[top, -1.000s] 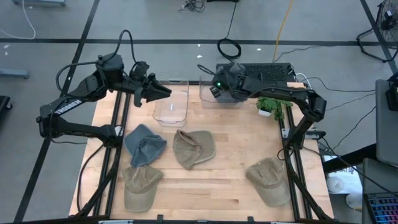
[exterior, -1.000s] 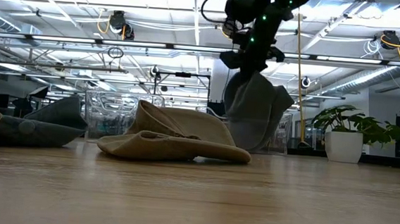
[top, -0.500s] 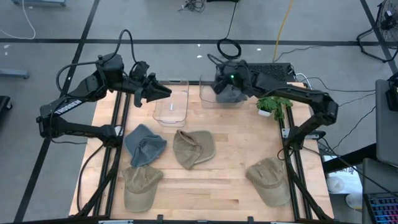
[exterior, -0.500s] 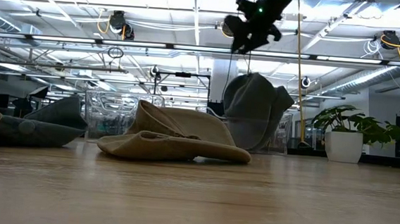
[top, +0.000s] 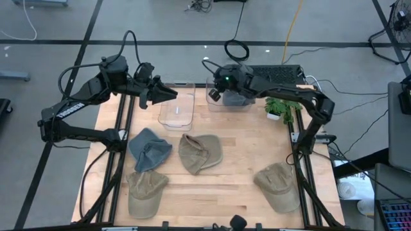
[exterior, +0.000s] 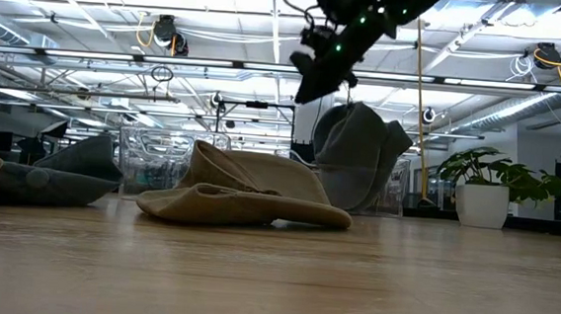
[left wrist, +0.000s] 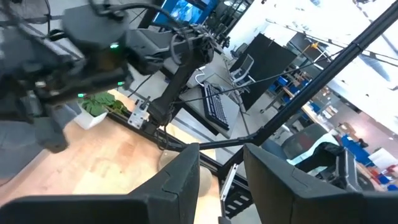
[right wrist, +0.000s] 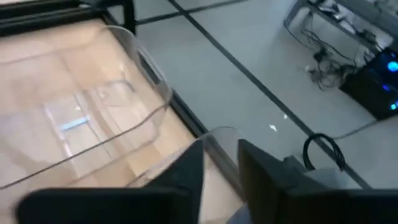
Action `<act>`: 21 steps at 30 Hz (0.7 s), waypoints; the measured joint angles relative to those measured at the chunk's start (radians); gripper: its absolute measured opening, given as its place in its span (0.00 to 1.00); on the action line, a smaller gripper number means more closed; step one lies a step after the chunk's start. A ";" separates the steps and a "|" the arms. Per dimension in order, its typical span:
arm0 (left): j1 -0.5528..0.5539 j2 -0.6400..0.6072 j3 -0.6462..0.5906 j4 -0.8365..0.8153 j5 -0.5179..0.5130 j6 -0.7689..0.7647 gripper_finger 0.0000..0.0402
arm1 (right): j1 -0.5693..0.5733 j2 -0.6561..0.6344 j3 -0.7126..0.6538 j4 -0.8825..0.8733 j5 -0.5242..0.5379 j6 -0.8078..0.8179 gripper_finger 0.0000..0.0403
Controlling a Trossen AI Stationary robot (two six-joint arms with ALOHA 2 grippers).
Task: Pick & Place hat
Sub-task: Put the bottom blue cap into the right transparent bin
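High view shows four hats lower in frame, the centre hat [top: 200, 153] soft, light, best pinched at a crown fold; right gripper [top: 214, 92] empty with a narrow gap, left gripper [top: 172, 94] slightly parted, empty.

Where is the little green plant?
In the high view, the small potted plant stands at the table's far right side, just right of the clear bin holding the grey hat.
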 joint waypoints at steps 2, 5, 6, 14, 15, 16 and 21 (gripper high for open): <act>0.000 0.000 0.000 0.000 0.000 -0.010 0.33 | -0.010 0.012 0.000 -0.013 0.002 0.006 0.06; 0.000 0.000 0.000 0.000 0.000 -0.011 0.33 | -0.027 0.011 0.000 -0.020 0.005 0.020 0.03; 0.000 0.000 0.000 0.000 0.000 -0.011 0.33 | -0.034 0.009 0.001 -0.030 0.008 0.037 0.03; -0.013 0.000 0.000 0.000 0.000 -0.001 0.33 | -0.108 0.010 0.001 -0.303 0.058 0.150 0.01; -0.015 0.000 0.000 0.000 0.000 0.000 0.33 | -0.115 0.011 0.001 -0.338 0.059 0.162 0.00; -0.019 0.000 0.000 0.000 0.000 0.000 0.33 | -0.120 0.011 0.000 -0.366 0.061 0.171 0.00; -0.030 0.000 0.000 0.001 -0.001 0.001 0.33 | -0.127 0.001 0.000 -0.434 0.138 0.215 0.00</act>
